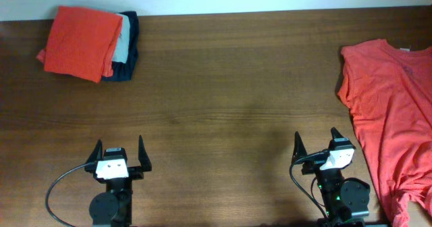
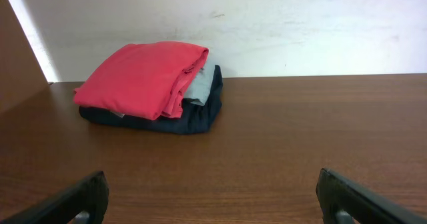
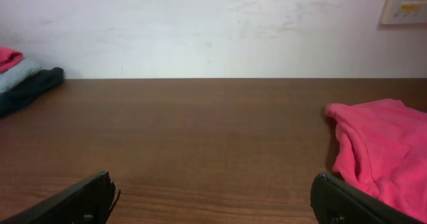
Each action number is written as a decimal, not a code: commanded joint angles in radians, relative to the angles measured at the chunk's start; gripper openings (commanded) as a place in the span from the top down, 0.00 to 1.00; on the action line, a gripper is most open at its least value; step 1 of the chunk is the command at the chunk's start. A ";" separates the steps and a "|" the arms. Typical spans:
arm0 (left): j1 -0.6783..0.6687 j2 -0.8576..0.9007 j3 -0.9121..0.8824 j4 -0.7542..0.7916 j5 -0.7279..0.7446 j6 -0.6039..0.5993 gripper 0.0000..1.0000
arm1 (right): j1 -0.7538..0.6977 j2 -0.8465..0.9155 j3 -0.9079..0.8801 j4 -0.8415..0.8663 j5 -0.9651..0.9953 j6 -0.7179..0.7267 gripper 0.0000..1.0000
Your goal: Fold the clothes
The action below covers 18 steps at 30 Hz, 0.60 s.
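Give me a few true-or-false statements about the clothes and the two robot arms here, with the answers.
1. The red T-shirt lies unfolded on the table, on the right arm's side. True.
2. The left end effector grips a garment. False: it is open and holds nothing.
3. An orange garment tops the folded pile. True.
4. The right end effector is shut on the T-shirt. False: it is open and apart from the T-shirt.

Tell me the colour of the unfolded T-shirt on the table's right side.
Coral red; the T-shirt shows best overhead.
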 commanded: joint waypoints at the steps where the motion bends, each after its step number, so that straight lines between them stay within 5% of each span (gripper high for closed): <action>1: -0.003 -0.007 -0.003 0.002 -0.021 0.016 0.01 | -0.004 -0.007 -0.005 -0.006 0.012 0.005 0.02; 18: -0.003 -0.007 -0.003 0.002 -0.021 0.015 0.01 | -0.004 -0.007 -0.005 0.014 0.101 0.000 0.02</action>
